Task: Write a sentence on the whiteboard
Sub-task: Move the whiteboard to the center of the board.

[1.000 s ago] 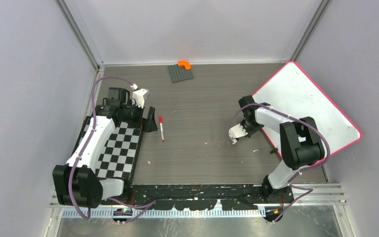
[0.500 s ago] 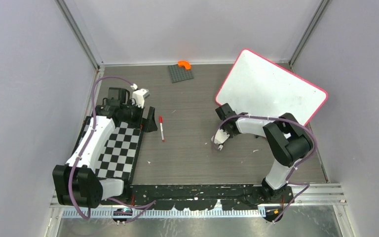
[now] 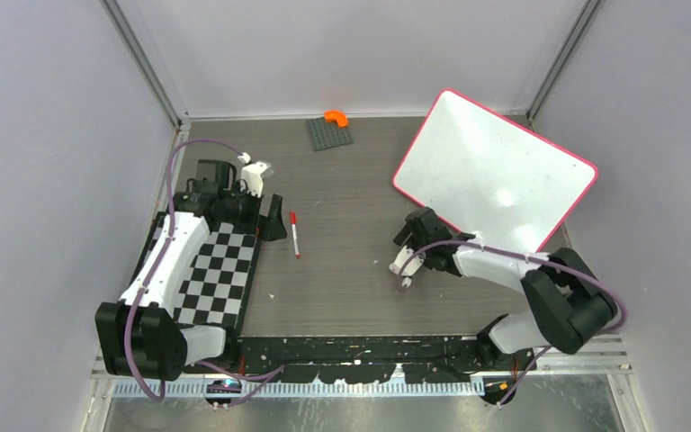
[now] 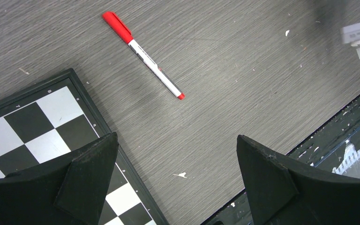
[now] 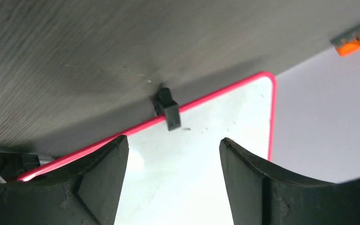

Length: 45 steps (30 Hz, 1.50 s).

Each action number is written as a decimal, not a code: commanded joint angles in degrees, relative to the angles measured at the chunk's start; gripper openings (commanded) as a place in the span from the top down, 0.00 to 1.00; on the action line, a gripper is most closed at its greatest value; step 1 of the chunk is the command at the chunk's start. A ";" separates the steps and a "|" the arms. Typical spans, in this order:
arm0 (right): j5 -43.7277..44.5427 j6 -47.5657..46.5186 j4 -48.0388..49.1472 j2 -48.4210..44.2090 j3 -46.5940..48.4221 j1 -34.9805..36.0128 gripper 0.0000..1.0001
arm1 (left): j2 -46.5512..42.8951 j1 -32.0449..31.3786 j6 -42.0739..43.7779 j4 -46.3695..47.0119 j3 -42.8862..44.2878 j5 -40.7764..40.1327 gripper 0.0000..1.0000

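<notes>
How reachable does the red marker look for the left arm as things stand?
Probably yes. The marker lies bare on the table just ahead of the left gripper, whose jaws stand open, beside the checkerboard mat; nothing lies between them.

Wide gap between marker [image 3: 295, 235] and whiteboard [image 3: 490, 171]; right arm [image 3: 495, 267] beside it

Wood-grain table [image 3: 351, 279], whiteboard [image 3: 490, 171], red marker [image 3: 294, 234], checkerboard mat [image 3: 220, 270], studded plate [image 3: 329, 134]

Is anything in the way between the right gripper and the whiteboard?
No, nothing visible is in the way. The right gripper is open and faces the whiteboard. In the right wrist view, nothing shows between its fingers and the board. A small black clip sits on the rim ahead.
</notes>
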 commanded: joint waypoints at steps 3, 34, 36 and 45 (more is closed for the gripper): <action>2.48 28.94 -4.84 -9.91 4.91 3.69 0.24 | -2.07 -0.22 -0.06 2.21 0.96 0.32 0.00; -25.47 131.41 -43.65 -23.33 41.67 -46.19 0.19 | 61.11 -45.57 -21.47 19.86 57.96 -24.30 0.47; -26.06 132.26 -43.68 -23.72 41.67 -46.24 0.19 | 64.09 -46.28 -22.00 19.97 60.20 -24.74 0.50; -27.81 133.53 -43.63 -24.05 41.28 -46.48 0.19 | 72.15 -47.88 -23.60 20.10 66.92 -31.55 0.55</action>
